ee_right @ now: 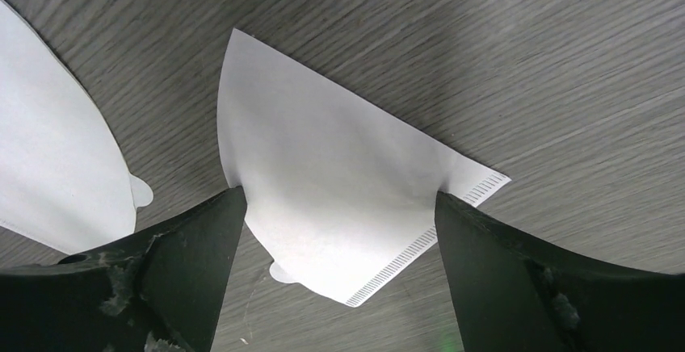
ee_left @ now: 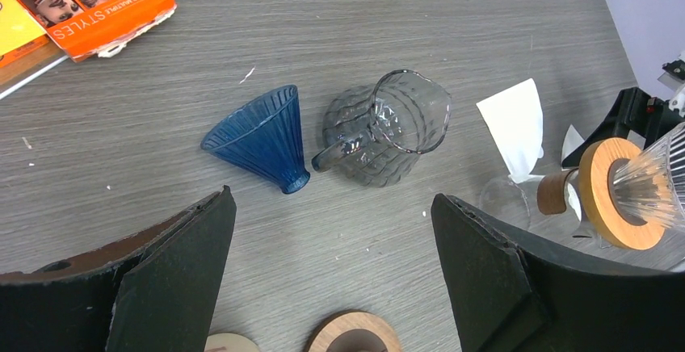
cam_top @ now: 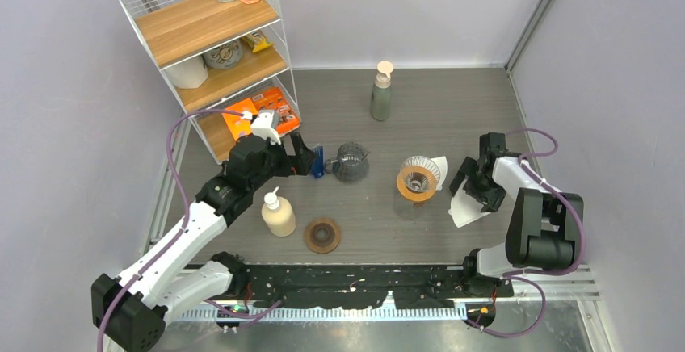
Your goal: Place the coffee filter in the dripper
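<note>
A white paper coffee filter (ee_right: 339, 174) lies flat on the table, with my right gripper (ee_right: 338, 197) open and straddling it just above. In the top view this filter (cam_top: 462, 208) is right of a clear ribbed dripper with a wooden collar (cam_top: 418, 179). A second filter (cam_top: 440, 164) lies behind that dripper and also shows in the right wrist view (ee_right: 56, 166). A blue ribbed dripper (ee_left: 262, 138) lies on its side beside a glass pitcher (ee_left: 388, 126). My left gripper (ee_left: 331, 203) is open and empty, close to the left of them.
A wire rack with wooden shelves (cam_top: 210, 53) stands at the back left, with orange packets (cam_top: 258, 110) at its foot. A green pump bottle (cam_top: 381, 94) stands at the back. A cream soap bottle (cam_top: 279, 215) and a wooden ring (cam_top: 322, 235) sit near the front.
</note>
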